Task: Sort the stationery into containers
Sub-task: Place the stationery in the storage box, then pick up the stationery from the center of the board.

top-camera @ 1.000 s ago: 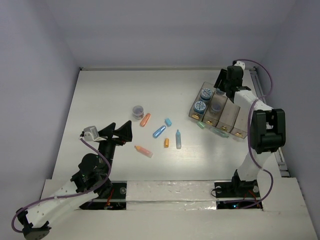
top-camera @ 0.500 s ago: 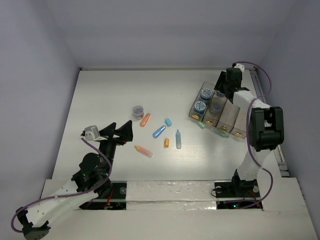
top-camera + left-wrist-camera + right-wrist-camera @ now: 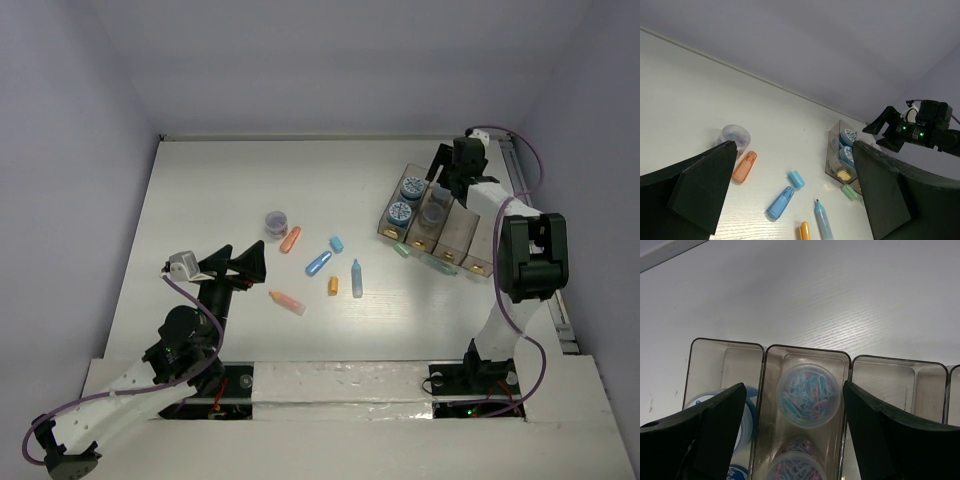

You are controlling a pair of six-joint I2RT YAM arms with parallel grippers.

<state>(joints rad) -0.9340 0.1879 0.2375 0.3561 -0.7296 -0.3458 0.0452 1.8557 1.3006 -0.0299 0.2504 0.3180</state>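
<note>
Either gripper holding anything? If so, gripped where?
Nothing held. Left gripper open, empty; right gripper open over the organiser box, paper-clip tub resting in a compartment.

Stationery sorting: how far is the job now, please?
Done: two blue tubs and two paper-clip tubs sit in the organiser box. In hand: nothing; the right gripper hovers open over the box, the left gripper is open too. Left: a purple tub and several sticks on the table.

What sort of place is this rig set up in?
Probably a lab test cell, not an office: a white table boxed in by plain lilac walls, holding scattered stationery and a clear organiser box.
</note>
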